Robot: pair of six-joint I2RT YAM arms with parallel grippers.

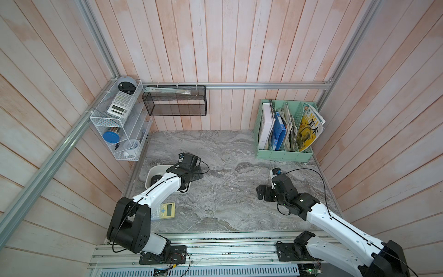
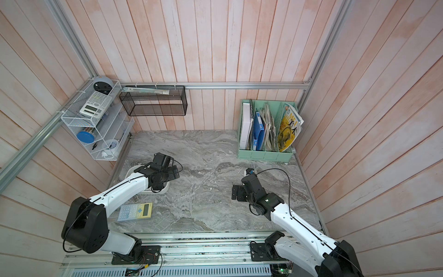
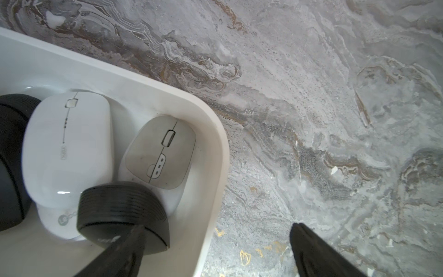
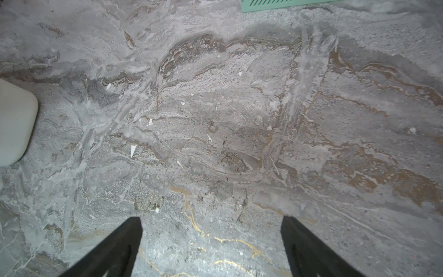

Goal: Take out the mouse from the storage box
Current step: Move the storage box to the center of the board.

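Currently the left gripper (image 3: 217, 229), wide open and empty, straddles the storage box (image 3: 215, 148) wall; the black mouse (image 3: 119, 206) lies inside under one finger. Right gripper (image 4: 211, 219), also open and empty, is well apart.

One storage box (image 3: 211, 144) holds four mice: white mouse (image 3: 67, 148), grey mouse (image 3: 160, 153), near black mouse (image 3: 122, 211), far black mouse (image 3: 9, 156). Two calculators: yellow calculator (image 2: 136, 211), white calculator (image 2: 94, 106).

Mice (image 3: 67, 148) inside storage box (image 3: 213, 153)
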